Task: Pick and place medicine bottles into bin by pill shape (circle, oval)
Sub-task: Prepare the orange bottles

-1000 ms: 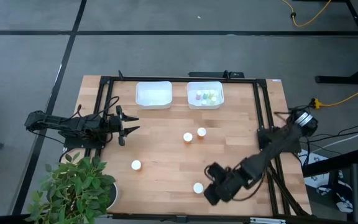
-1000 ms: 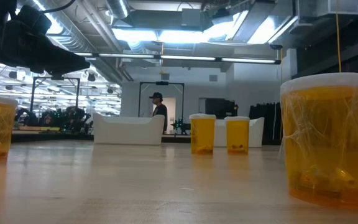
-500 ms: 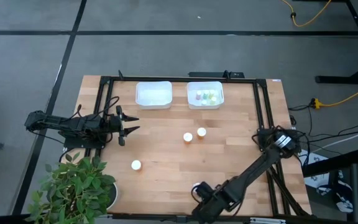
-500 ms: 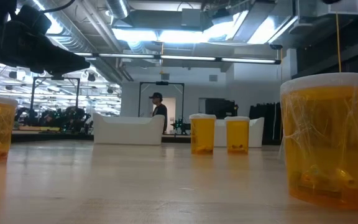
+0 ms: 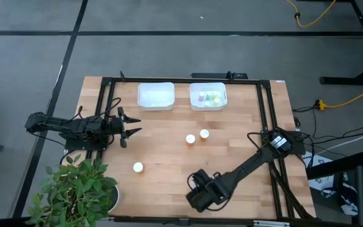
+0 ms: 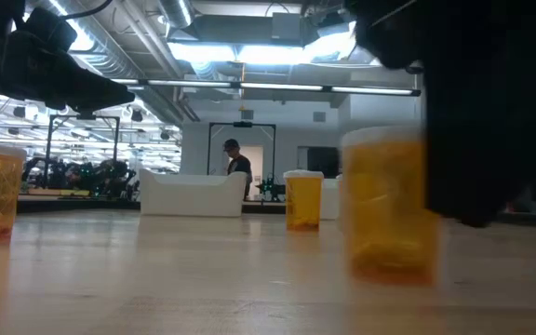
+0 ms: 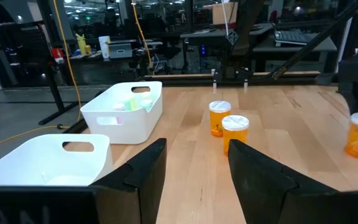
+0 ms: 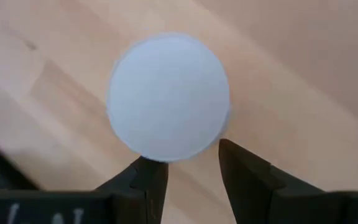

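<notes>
The nearest medicine bottle, orange with a white cap (image 8: pixel 166 96), stands near the table's front edge and shows blurred in the low view (image 6: pixel 389 209). My right gripper (image 5: pixel 200 192) hangs over it, pointing steeply down and hiding it from above; a narrow gap shows between its fingertips (image 8: pixel 188 165), which stand at the cap's near rim. Two more bottles (image 5: pixel 191 139) (image 5: pixel 204 133) stand mid-table and one (image 5: pixel 137 167) front left. My left gripper (image 5: pixel 131 126) waits open at the left, pointing level. My right gripper meets the bottle at the near rim of its cap (image 8: pixel 160 155), with both fingertips (image 8: pixel 151 174) beside it and not around it. The fingers come from above, slanting. The bottle stands upright on the table. Whether they reach its orange side is hidden by the cap.
Two white bins stand at the far edge: the left one (image 5: pixel 155 85) shows nothing inside, the right one (image 5: pixel 194 94) holds small coloured things. A potted plant (image 5: pixel 80 189) overhangs the front left corner. A black frame borders the table.
My right gripper has come down and gone toward the table's left along the front edge, tipping steeper, onto the nearest bottle. That bottle has slid leftward and a little away from the front edge, staying upright.
</notes>
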Robot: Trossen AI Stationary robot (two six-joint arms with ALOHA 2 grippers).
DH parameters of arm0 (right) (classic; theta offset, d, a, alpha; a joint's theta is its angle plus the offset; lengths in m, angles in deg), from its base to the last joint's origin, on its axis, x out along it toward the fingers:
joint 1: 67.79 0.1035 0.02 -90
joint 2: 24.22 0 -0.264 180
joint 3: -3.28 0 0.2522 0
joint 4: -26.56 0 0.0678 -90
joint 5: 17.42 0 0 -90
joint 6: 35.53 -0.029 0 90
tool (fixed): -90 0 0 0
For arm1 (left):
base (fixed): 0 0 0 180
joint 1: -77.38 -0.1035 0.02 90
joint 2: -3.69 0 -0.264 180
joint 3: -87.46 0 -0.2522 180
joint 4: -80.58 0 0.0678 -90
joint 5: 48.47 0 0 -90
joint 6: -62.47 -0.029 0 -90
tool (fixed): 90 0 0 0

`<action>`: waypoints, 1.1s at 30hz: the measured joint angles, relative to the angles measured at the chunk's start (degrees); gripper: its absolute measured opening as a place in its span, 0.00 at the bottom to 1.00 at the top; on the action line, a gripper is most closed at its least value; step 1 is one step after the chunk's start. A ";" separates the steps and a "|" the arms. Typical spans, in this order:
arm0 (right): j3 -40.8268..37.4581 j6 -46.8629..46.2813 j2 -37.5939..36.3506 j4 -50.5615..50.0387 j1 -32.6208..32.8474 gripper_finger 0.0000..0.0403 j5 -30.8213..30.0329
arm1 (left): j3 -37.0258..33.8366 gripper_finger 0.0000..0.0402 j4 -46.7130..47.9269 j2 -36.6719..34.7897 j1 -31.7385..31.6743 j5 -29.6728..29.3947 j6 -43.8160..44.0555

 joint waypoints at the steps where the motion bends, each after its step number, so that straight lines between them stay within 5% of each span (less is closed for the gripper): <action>1: -0.19 1.09 0.00 0.02 -0.64 0.36 -0.35 | 0.00 0.41 0.00 0.00 0.00 -0.01 -0.02; 17: -0.28 19.07 0.00 8.91 -15.31 0.36 -3.88 | 0.01 0.41 -0.01 -0.02 0.01 0.01 -0.02; 33: -0.30 22.40 0.00 18.65 -27.64 0.36 -8.78 | 0.01 0.41 -0.02 0.00 0.01 -0.01 -0.01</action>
